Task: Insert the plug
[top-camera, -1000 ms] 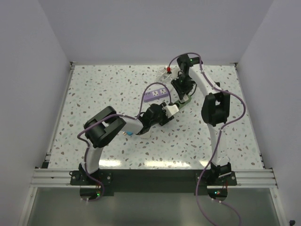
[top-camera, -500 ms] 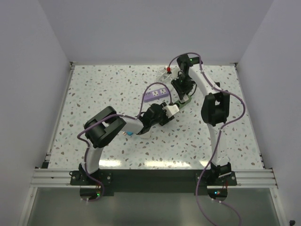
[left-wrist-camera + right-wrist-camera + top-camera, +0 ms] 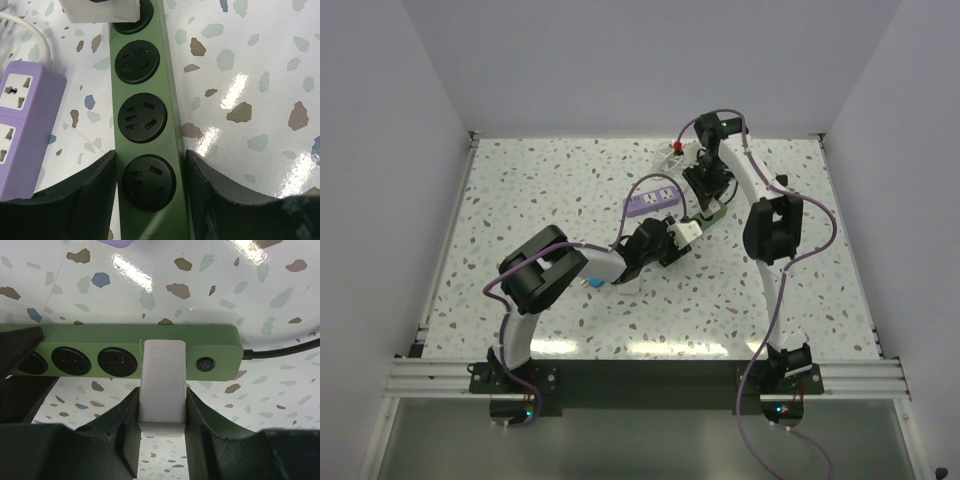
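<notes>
A: The right gripper (image 3: 161, 407) is pinching the white plug (image 3: 161, 370), which stands on the green strip (image 3: 120, 335), over the socket beside the switch (image 3: 203, 364).
B: And the left gripper (image 3: 150, 160)?
A: Clamped across the green strip's other end, a finger tight on each long side. It lies near the middle of the tabletop (image 3: 540, 180), with the purple strip (image 3: 25, 135) just beside it.
B: Plug fully in?
A: Can't tell.

The white plug (image 3: 161, 380) hides its own prongs and the socket under it in the green power strip (image 3: 225, 344).
</notes>
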Tool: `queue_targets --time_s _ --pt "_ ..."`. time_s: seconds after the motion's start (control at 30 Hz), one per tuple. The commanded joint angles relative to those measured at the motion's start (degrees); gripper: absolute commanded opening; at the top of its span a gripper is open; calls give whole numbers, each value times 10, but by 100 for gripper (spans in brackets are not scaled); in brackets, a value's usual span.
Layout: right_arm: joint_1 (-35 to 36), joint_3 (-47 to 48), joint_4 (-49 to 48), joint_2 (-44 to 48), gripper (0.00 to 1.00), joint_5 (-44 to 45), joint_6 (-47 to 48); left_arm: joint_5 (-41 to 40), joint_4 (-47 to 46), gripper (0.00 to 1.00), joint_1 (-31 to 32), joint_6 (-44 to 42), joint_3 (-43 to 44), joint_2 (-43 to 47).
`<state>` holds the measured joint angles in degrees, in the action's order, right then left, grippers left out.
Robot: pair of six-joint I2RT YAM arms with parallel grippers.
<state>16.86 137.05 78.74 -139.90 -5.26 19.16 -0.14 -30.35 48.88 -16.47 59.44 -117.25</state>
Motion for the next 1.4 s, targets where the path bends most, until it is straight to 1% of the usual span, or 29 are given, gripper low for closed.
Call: queue_targets --time_s 0.0,0.23,0.43,0.57,0.7,0.8,0.9,0.93,1.03,1.17,1.37 --pt "14 -35 -25 -61 0 -38 4 161 86 0 54 -11 5 -54" --pt "16 -72 -55 -49 0 -29 -6 167 85 0 54 -8 10 -57" --pt "26 -63 -54 -63 0 -13 -9 169 85 0 54 -9 9 -56" --pt "36 -40 -44 -84 0 -5 -9 174 76 0 54 -11 10 -58" --pt "38 -53 -49 -84 0 2 -10 174 76 0 53 -10 14 -61" --pt "37 -88 -69 -62 0 2 -12 175 76 0 52 -6 13 -64" --pt "36 -166 -117 -17 0 -4 -20 165 74 0 50 -1 7 -63" --pt "36 -208 -131 -6 0 -2 -23 161 68 0 49 4 4 -61" --pt "36 -267 -163 30 0 7 -32 148 45 0 48 14 -13 -51" --pt "28 -327 -205 70 0 0 -40 151 38 0 46 21 -21 -48" --pt "23 -396 -221 95 0 0 -51 170 27 0 29 42 -24 -47"
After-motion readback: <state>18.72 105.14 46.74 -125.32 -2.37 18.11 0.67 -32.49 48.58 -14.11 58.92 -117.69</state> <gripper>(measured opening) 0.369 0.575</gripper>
